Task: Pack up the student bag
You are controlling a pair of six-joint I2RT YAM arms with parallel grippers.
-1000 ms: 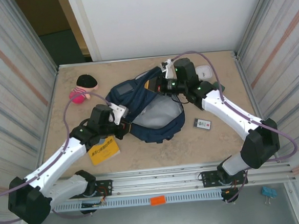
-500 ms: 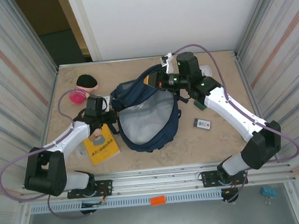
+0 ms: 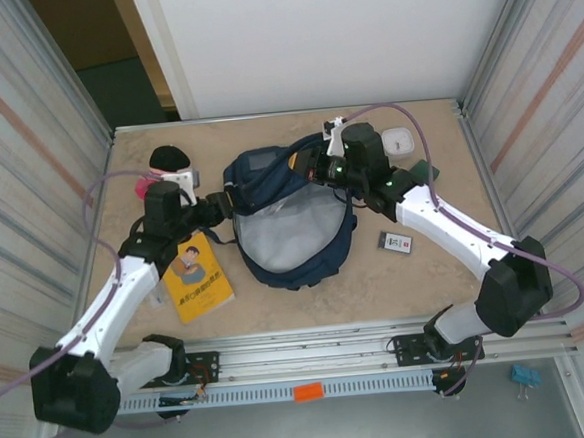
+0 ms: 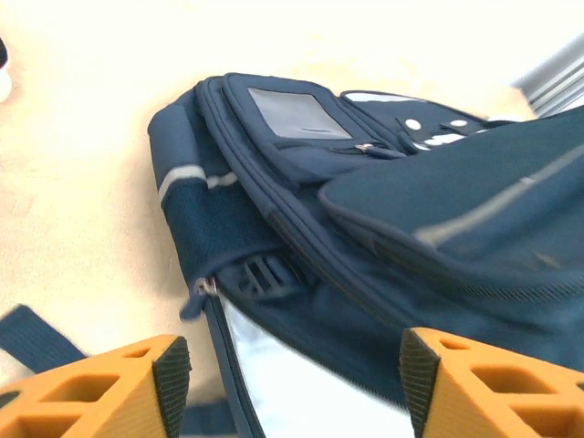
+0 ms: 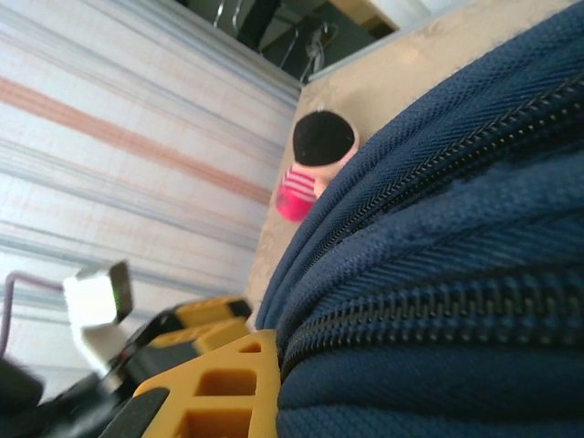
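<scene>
The student bag (image 3: 298,229), navy blue, lies in the middle of the table with its main compartment unzipped and the pale lining showing. My right gripper (image 3: 315,167) is shut on the bag's upper rim. In the right wrist view its yellow finger (image 5: 228,383) presses against the zippered fabric (image 5: 438,274). My left gripper (image 3: 217,206) stands open just off the bag's left side, holding nothing. In the left wrist view the left gripper (image 4: 295,383) frames the open zipper edge, with the zipper pull (image 4: 203,290) a little ahead of the left pad.
A yellow book (image 3: 198,276) lies under my left arm. A small doll with black hair (image 3: 163,166) sits at the back left. A card (image 3: 396,242) lies right of the bag. A white box (image 3: 399,139) stands at the back right.
My left gripper has let go of the bag's left edge and opened, drawing slightly back and up. The bag has swung more upright with its mouth wider. The right gripper keeps its grip.
</scene>
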